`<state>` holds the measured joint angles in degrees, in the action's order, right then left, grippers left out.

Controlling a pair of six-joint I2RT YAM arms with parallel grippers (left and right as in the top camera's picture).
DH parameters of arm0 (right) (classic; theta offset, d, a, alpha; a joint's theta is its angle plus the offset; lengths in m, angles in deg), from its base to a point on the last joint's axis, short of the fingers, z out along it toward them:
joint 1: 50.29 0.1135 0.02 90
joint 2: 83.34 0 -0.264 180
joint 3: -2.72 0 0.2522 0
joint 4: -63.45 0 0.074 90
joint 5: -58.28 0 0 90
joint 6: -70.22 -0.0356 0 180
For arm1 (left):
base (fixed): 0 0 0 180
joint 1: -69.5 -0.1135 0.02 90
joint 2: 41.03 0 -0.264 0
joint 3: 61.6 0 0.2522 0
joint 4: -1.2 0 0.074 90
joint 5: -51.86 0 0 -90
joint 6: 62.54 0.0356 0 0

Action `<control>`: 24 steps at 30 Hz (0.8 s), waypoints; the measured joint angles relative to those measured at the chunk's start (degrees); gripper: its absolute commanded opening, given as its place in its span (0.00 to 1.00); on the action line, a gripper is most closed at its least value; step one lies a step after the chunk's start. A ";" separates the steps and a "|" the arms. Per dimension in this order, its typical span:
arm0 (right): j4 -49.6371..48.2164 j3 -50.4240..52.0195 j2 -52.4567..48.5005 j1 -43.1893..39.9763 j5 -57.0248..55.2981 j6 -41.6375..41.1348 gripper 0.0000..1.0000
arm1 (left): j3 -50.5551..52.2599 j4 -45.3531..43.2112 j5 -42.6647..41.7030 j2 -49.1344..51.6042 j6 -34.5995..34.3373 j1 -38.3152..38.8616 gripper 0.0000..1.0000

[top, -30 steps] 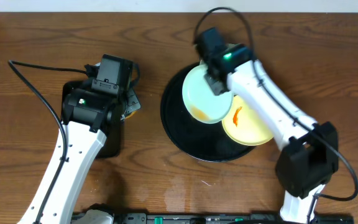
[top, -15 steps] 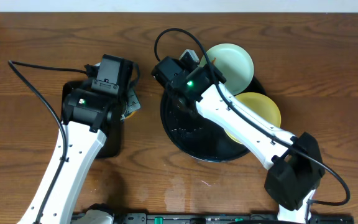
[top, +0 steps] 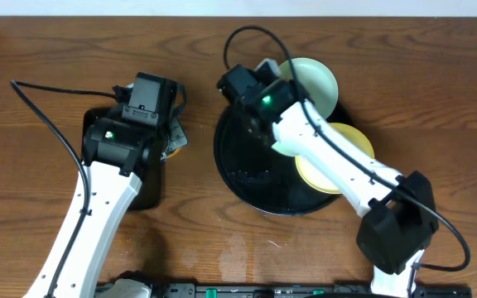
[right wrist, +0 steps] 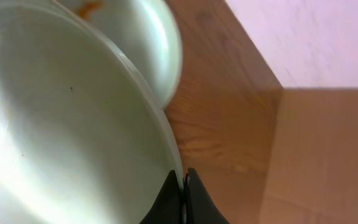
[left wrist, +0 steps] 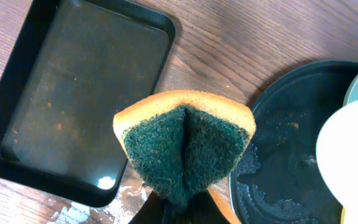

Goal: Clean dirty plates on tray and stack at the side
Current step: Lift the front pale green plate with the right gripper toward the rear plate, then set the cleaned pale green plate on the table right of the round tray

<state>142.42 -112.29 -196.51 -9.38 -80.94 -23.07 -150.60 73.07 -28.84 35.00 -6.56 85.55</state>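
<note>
right gripper point(right wrist: 183, 186) closed to a thin pinch on the rim of a pale plate point(right wrist: 73, 137), at the far side of the round black tray point(top: 238, 178); a second pale plate point(right wrist: 148, 43) with an orange smear shows just beyond it; a yellow plate point(top: 350, 142) overlaps the tray's right rim; left gripper point(left wrist: 180, 208) clamped on a folded sponge point(left wrist: 185, 146), green face towards the camera, above the table between a rectangular tray point(left wrist: 73, 93) and the round one

Soft, even daylight, small glints on the glossy tray point(top: 240, 175), and the right wrist view blurred at close range.
</note>
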 measured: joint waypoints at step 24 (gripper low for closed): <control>-0.55 -3.08 1.92 -39.43 57.16 -5.11 0.01 | 0.00 -0.07 0.00 0.00 0.00 0.00 0.08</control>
<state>141.88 -115.37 -194.58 -48.81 -23.78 -28.18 -150.60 73.00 -28.84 35.00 -6.56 85.55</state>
